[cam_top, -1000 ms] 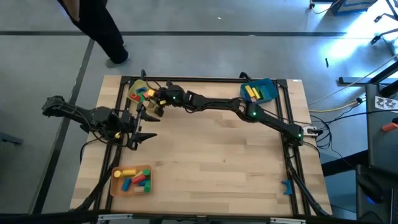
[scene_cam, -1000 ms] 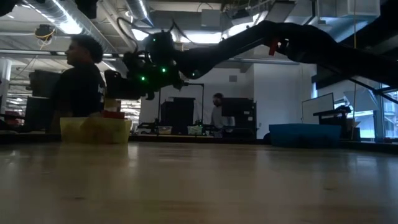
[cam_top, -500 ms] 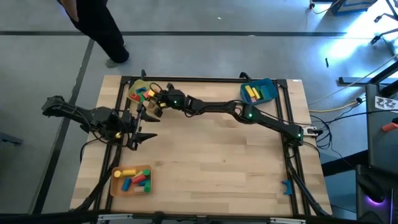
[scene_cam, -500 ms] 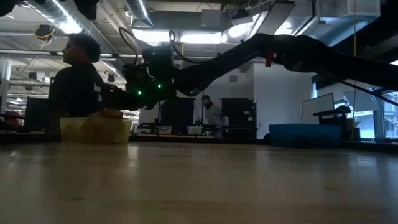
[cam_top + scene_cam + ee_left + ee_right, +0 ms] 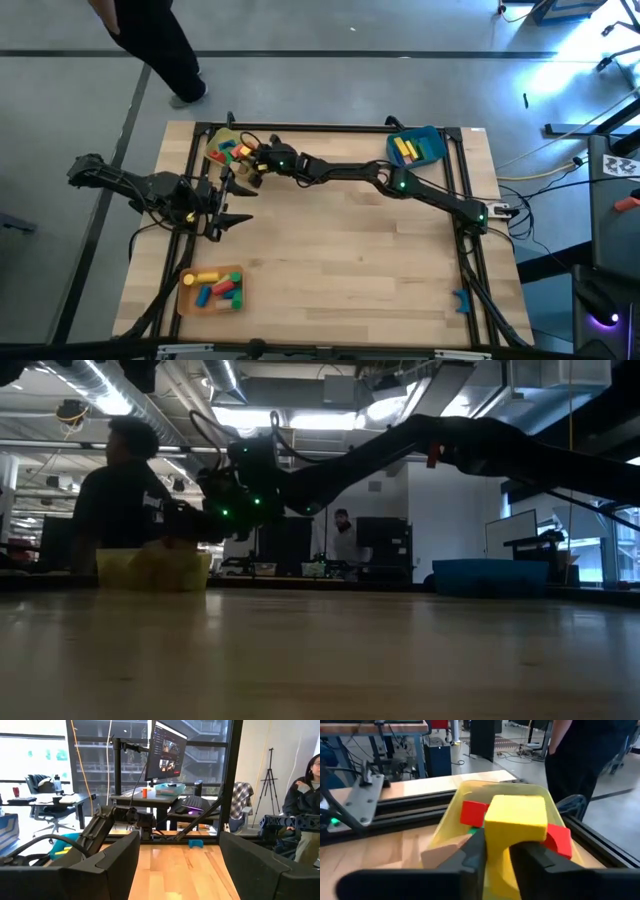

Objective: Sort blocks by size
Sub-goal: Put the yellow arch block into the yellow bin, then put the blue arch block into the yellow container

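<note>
Three trays hold nearly all the blocks I can see, but a small blue piece lies on the bare table (image 5: 340, 250). So the sorting looks nearly done, I think.

One yellow block (image 5: 515, 820) is not put down yet. The right gripper (image 5: 496, 851) hangs over the yellow tray (image 5: 447, 820) at the far left corner of the table. Its two dark fingers (image 5: 472, 852) pinch the block low down, with just a small gap between them. The block looks big, smooth and boxy, with soft rounded edges. I think it only needs to be let go into the tray.

Inside the yellow tray lie red blocks (image 5: 472, 812) and a pale tan wedge (image 5: 445, 854). They look hard and painted. The tray looks like thin, see-through plastic.

The blue tray (image 5: 418, 146) at the far right holds yellow bars. The orange tray (image 5: 211, 288) near the front holds small pieces in red, yellow, green and blue.

The left gripper (image 5: 228, 208) waits by the left edge of the table. Its fingers (image 5: 115, 860) stand wide apart and hold nothing.

The table is light wood in long planks, with a black metal frame (image 5: 330, 128) around it.
</note>
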